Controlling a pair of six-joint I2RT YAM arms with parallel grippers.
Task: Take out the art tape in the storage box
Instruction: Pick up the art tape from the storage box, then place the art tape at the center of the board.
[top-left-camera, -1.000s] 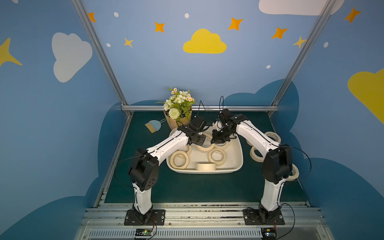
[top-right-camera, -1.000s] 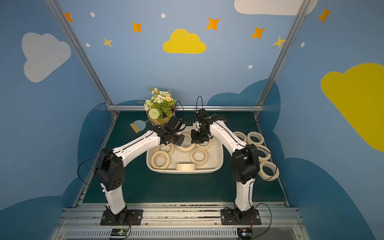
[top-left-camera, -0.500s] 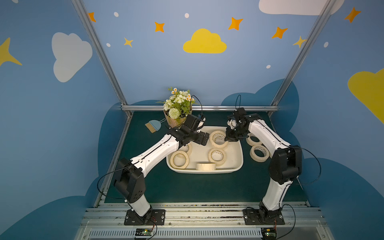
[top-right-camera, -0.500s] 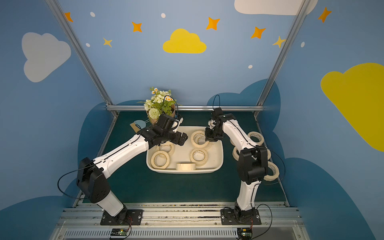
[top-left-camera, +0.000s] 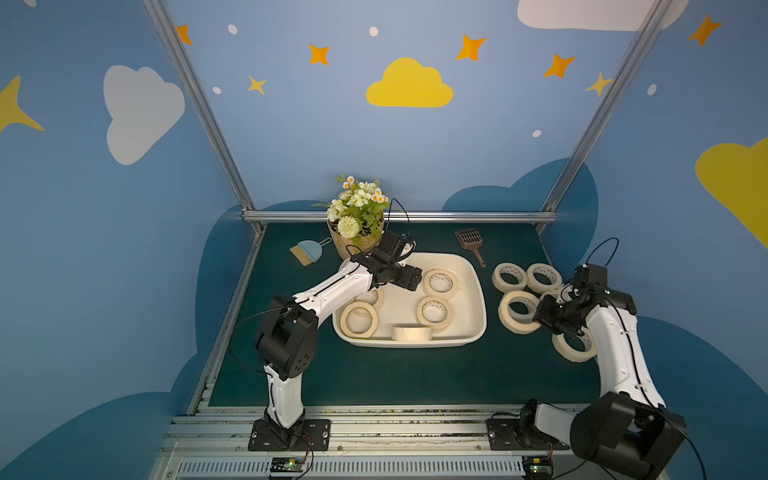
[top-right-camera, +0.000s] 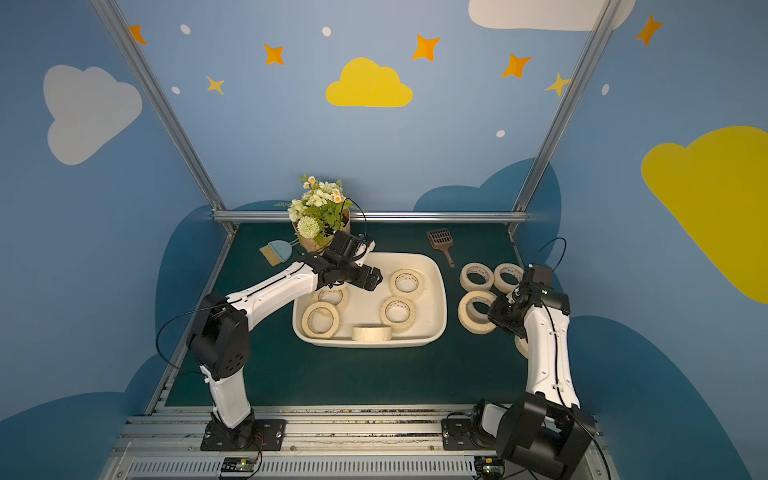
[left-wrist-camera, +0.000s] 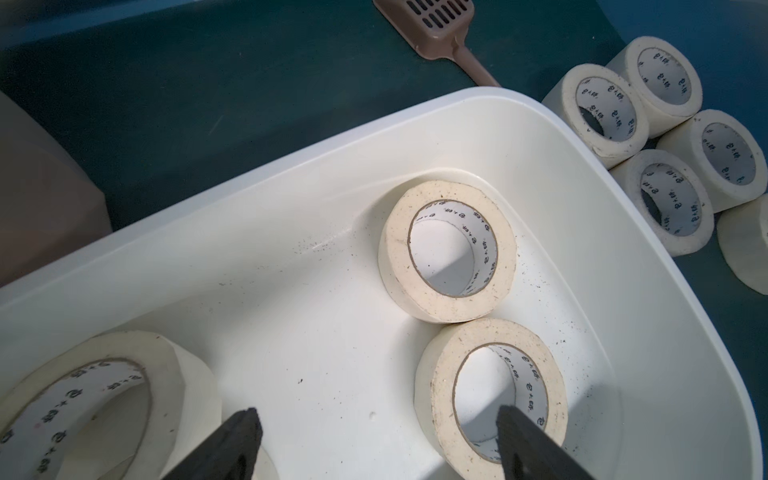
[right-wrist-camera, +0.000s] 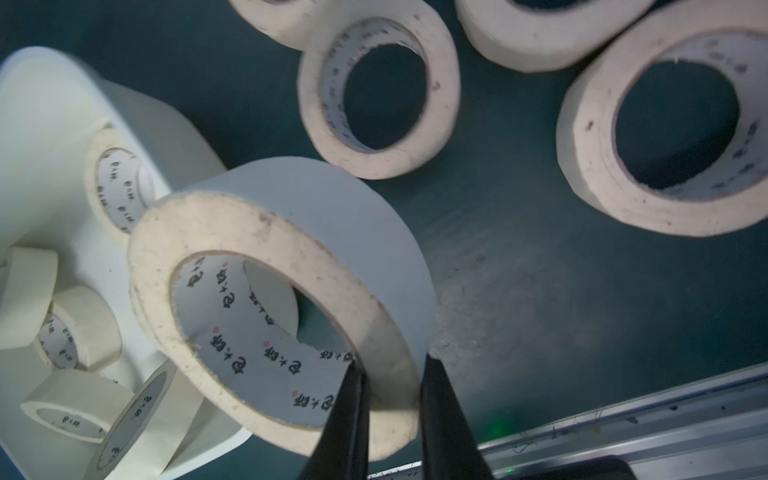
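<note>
the right end effector (right-wrist-camera: 392, 388) is clenched on one roll of art tape (right-wrist-camera: 266, 291): one dark finger sits inside the printed core, the other against the outer wall, pinching the ring's thickness. that roll hangs tilted above the dark green desk (right-wrist-camera: 540, 299), clear of the storage box (right-wrist-camera: 50, 124), whose corner shows off to one side. around it on the desk lie other rolls, flat and close together; in a top view they form a cluster (top-left-camera: 510, 277) beside the box's right-hand end, and the right arm's wrist covers part of it, so the exact count there is hard to give.

the left end effector (left-wrist-camera: 376, 442) is released, its two dark fingers (left-wrist-camera: 232, 449) spread wide with nothing between them. it hovers inside the storage box (top-left-camera: 478, 299) over the white floor; one fingertip appears in front of the nearest roll's core (left-wrist-camera: 490, 395), though whether it touches is unclear from this angle.

in both top views five rolls are in the box: two lying flat at the right (top-right-camera: 407, 283), two at the left partly under the left arm (top-right-camera: 320, 318), and one standing on edge against the near wall (top-right-camera: 371, 333).

behind the box stand a flower pot (top-left-camera: 356, 224), a small blue brush and dustpan (top-left-camera: 306, 252) and a brown slotted scoop (top-left-camera: 470, 243).
</note>
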